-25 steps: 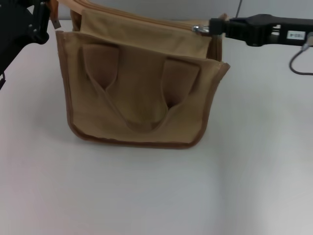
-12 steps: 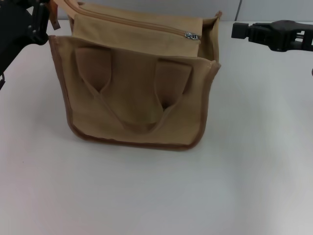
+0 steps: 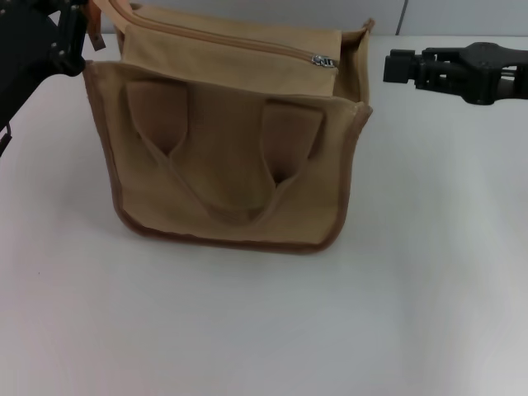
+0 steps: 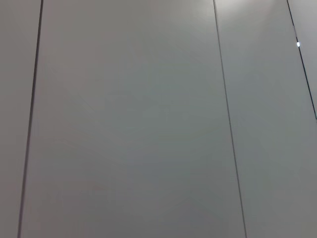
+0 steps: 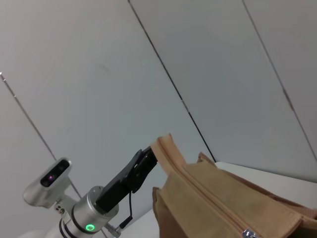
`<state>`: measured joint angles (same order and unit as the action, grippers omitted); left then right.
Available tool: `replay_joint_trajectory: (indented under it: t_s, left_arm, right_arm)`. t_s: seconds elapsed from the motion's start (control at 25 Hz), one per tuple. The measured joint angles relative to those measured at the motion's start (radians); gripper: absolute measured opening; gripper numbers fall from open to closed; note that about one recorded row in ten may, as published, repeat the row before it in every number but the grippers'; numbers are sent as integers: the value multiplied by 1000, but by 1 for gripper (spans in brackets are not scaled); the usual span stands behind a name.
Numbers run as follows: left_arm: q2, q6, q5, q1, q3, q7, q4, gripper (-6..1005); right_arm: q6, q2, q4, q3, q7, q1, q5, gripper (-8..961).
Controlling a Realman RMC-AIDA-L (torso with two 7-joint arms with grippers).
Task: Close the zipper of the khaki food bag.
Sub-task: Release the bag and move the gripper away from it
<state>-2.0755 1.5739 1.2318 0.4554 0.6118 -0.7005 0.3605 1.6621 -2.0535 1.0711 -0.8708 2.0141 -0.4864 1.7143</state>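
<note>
The khaki food bag (image 3: 227, 157) stands upright on the white table (image 3: 264, 330), its handles hanging down the front. The zipper (image 3: 247, 45) runs along the top, with the silver pull tab (image 3: 324, 60) at the bag's right end. The left gripper (image 3: 78, 29) is clamped on the bag's upper left corner; only the right wrist view shows this grip (image 5: 148, 161) clearly. The right gripper (image 3: 396, 66) hovers apart from the bag's right end; whether its fingers are together cannot be told. The left wrist view shows only a wall (image 4: 129, 124).
</note>
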Motion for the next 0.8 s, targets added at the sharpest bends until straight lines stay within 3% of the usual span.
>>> replay_joint_trajectory:
  t_s: [0.16, 0.6, 0.8]
  left_arm:
    - [0, 0, 0, 0, 0, -8, 0, 122]
    - [2, -1, 2, -2, 0, -29, 0, 126]
    - [3, -3, -1, -3, -15, -58, 0, 128]
  right_arm:
    - [9, 0, -4, 1, -22, 0, -1, 164]
    - [11, 0, -5, 14, -28, 4, -2, 625]
    - [16, 1, -5, 14, -28, 5, -3, 718]
